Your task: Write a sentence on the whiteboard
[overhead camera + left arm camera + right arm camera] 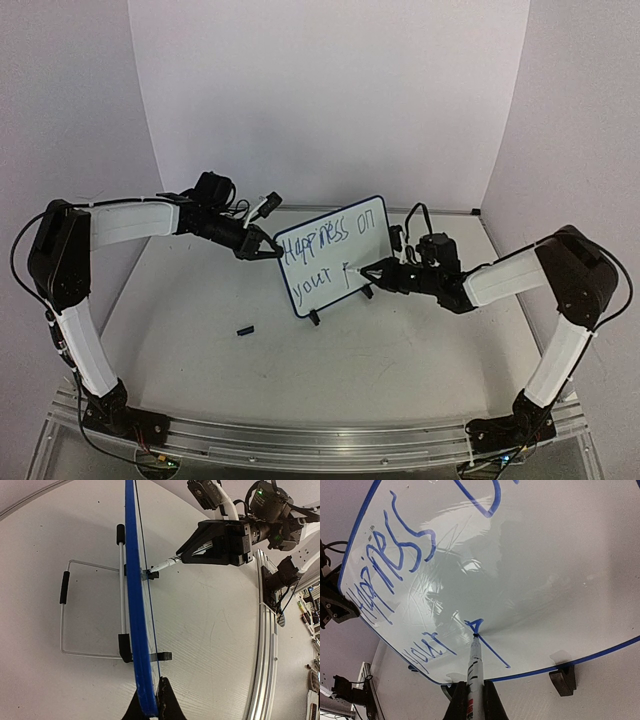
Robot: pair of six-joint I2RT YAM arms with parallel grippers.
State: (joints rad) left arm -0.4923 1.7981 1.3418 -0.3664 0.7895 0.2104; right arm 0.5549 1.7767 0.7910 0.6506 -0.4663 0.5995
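Observation:
The whiteboard (368, 246) stands tilted on two black clip feet (563, 680) in the middle of the table. The sentence (330, 238) reads "Happiness on" above "your" in blue, with the first strokes of a "p" (481, 631) after it. My left gripper (268, 247) is shut on the board's left edge, and the left wrist view shows the blue rim (134, 605) pinched between its fingers (167, 705). My right gripper (473, 691) is shut on a slim marker (475, 667). The marker's tip touches the board at the "p".
A small black cap-like piece (245, 329) lies on the table left of the board. A wire stand (64, 611) lies behind the board. An aluminium rail (300, 437) runs along the near edge, and white backdrop walls enclose the back and sides.

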